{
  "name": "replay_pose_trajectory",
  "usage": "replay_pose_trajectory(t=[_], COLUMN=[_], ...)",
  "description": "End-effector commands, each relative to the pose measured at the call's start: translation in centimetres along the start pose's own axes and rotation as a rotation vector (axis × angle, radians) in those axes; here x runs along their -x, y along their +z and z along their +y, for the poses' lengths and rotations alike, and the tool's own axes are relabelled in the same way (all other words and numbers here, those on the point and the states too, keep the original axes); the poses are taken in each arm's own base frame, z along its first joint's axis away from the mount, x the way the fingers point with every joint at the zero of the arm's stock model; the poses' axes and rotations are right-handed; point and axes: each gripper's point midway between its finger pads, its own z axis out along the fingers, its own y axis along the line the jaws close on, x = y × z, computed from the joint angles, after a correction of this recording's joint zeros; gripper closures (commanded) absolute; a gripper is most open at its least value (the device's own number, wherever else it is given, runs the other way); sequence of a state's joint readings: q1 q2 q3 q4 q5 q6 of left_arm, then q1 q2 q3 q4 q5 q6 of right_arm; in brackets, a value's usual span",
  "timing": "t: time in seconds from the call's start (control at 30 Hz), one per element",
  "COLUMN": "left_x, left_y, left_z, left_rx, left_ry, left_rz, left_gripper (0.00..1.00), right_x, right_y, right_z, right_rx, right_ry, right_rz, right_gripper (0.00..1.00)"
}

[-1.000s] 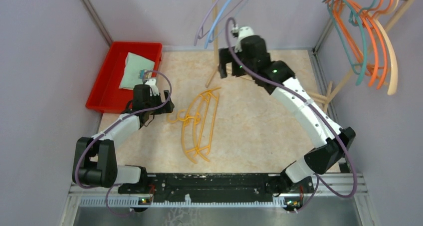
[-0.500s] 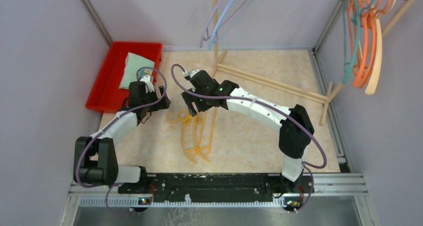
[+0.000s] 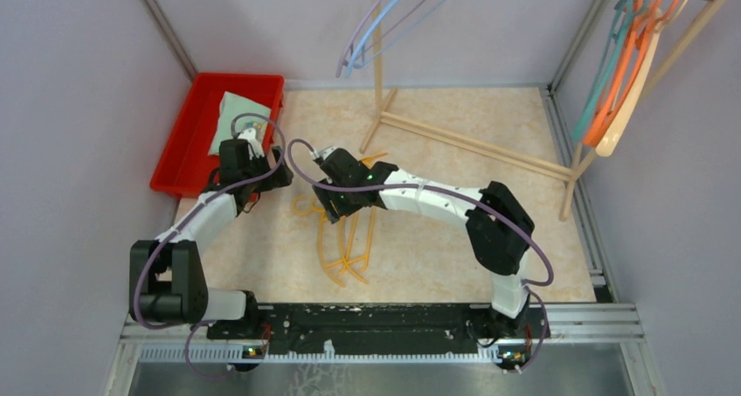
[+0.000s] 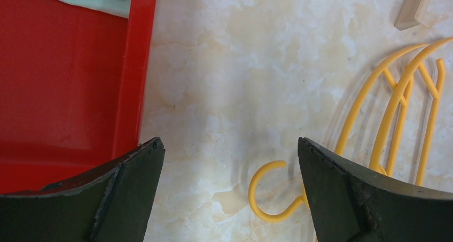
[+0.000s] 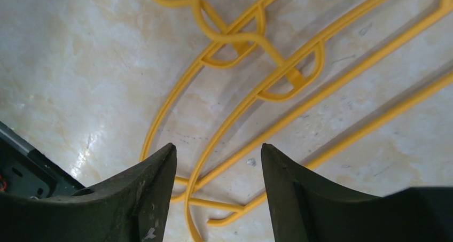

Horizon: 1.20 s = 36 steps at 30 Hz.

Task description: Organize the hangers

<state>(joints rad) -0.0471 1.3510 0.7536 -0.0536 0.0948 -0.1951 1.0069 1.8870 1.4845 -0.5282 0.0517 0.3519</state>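
Two yellow hangers (image 3: 348, 239) lie stacked on the table, hooks toward the left. My right gripper (image 3: 336, 205) is open just above their necks; in the right wrist view its open fingers straddle the curved bars of the yellow hangers (image 5: 240, 108), holding nothing. My left gripper (image 3: 271, 173) is open beside the red bin; in the left wrist view a yellow hook (image 4: 272, 191) lies between its fingers on the table. Lavender and light blue hangers (image 3: 384, 20) hang at the top centre. Teal, orange and beige hangers (image 3: 616, 72) hang on the rail at the top right.
A red bin (image 3: 188, 142) with a pale green cloth (image 3: 229, 121) sits at the back left, its wall close to my left gripper (image 4: 136, 82). The wooden rack poles (image 3: 472, 138) cross the back of the table, with an upright pole (image 3: 378, 46).
My right arm swung from the hanging lavender hangers down to the yellow hangers and lowered onto them. The left gripper shifted slightly back toward the bin. The hanging hangers are swinging.
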Motion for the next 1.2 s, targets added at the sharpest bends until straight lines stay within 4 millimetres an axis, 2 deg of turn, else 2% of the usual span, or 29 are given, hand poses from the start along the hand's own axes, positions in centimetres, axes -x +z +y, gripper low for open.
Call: replay_pose_trajectory(t=[0.0,0.13,0.4,0.5,0.6,0.73,0.77,0.83,0.93,1.03,1.17], left_x=[2.7,2.6,2.6,1.9,1.3,0.7,0.6,0.5,0.6,0.9,1.4], left_y=[-0.9,-0.9,-1.7,-2.1,-2.5,-2.9,-3.0,-3.0,-3.0,-3.0,-3.1], left_z=[-1.2,-2.2,-3.3,-3.3,-3.1,-2.5,-2.4,-2.3,-2.5,-2.8,-2.7], left_rx=[-0.069,-0.125,-0.182,-0.186,-0.178,-0.151,-0.147,-0.141,-0.15,-0.159,-0.154], left_ry=[0.053,0.062,0.039,0.036,0.037,0.041,0.042,0.039,0.024,0.018,0.024], left_rz=[-0.068,-0.067,-0.093,-0.086,-0.079,-0.078,-0.078,-0.077,-0.076,-0.08,-0.09], left_gripper=[0.0,0.0,0.0,0.0,0.0,0.0,0.0,0.0,0.0,0.0,0.0], right_x=[-1.2,-1.7,-0.7,-1.2,-1.8,-2.6,-2.8,-3.1,-2.4,-0.6,0.6], right_y=[1.6,2.9,5.7,6.8,7.3,6.9,6.6,5.7,3.0,-1.9,-9.0], right_z=[1.5,1.1,1.2,0.2,-0.9,-2.3,-2.8,-3.8,-4.6,-4.6,-4.1], right_rx=[0.004,-0.038,-0.073,-0.134,-0.187,-0.254,-0.276,-0.321,-0.347,-0.324,-0.244], right_ry=[0.083,0.118,0.112,0.105,0.1,0.099,0.098,0.096,0.062,0.053,0.079], right_rz=[-0.026,-0.04,-0.027,-0.018,-0.009,-0.005,-0.005,-0.008,-0.043,-0.123,-0.202], right_gripper=[0.42,0.45,0.48,0.5,0.65,1.0,1.0,1.0,1.0,1.0,1.0])
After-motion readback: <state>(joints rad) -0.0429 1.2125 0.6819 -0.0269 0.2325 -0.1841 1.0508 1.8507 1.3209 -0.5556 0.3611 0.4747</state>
